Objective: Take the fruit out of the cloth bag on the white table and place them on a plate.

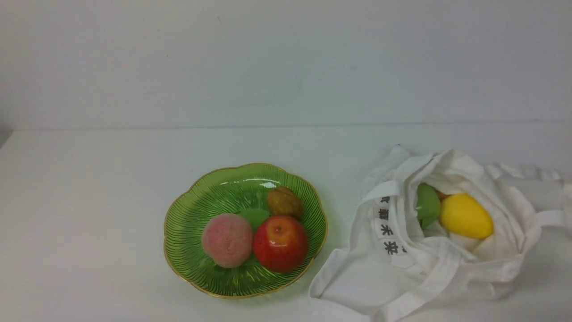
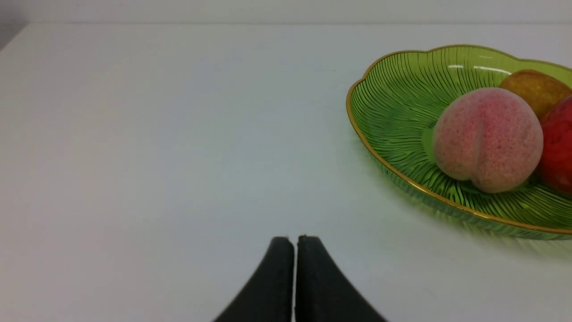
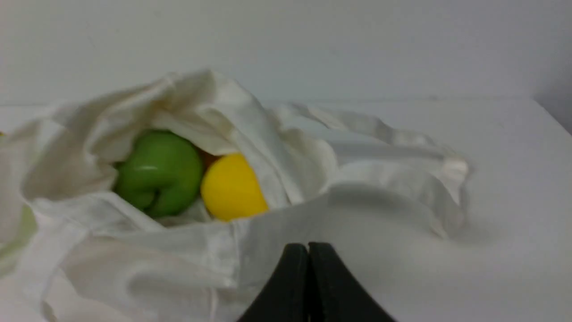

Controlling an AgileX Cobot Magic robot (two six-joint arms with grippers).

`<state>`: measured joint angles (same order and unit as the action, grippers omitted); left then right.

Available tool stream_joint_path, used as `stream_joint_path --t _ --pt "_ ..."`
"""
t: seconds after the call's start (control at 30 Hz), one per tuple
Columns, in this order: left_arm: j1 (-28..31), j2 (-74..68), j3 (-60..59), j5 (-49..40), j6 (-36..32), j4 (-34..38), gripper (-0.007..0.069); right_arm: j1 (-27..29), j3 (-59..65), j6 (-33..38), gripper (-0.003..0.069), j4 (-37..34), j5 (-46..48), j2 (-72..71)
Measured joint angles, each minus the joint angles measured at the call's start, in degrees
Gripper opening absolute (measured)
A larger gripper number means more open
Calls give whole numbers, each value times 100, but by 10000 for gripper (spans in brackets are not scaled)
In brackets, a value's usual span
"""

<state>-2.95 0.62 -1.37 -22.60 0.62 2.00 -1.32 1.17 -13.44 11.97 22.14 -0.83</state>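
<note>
White floppy cloth bag [image 1: 402, 250] gapes around yellow fruit [image 1: 465, 216]; both end effectors [image 2: 295, 239] [image 3: 308, 246] pinched closed, empty

Even, soft, bright light with faint shadows. White glare streaks on the plate [image 1: 263, 182]. Front view's slightly soft; right wrist view's blurry on the cloth bag [image 3: 250, 214].

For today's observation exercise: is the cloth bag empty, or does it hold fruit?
Not empty. A green fruit and a yellow fruit show inside the cloth bag's open mouth.
</note>
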Motion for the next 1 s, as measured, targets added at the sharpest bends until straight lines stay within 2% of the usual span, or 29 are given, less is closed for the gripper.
stream_joint_path --t 0.13,1.0 --pt "0 0 0 0 6 0 -8 242 0 13 -14 -6 0 0" --pt "0 0 0 0 11 0 -8 256 0 17 -14 -6 0 0"
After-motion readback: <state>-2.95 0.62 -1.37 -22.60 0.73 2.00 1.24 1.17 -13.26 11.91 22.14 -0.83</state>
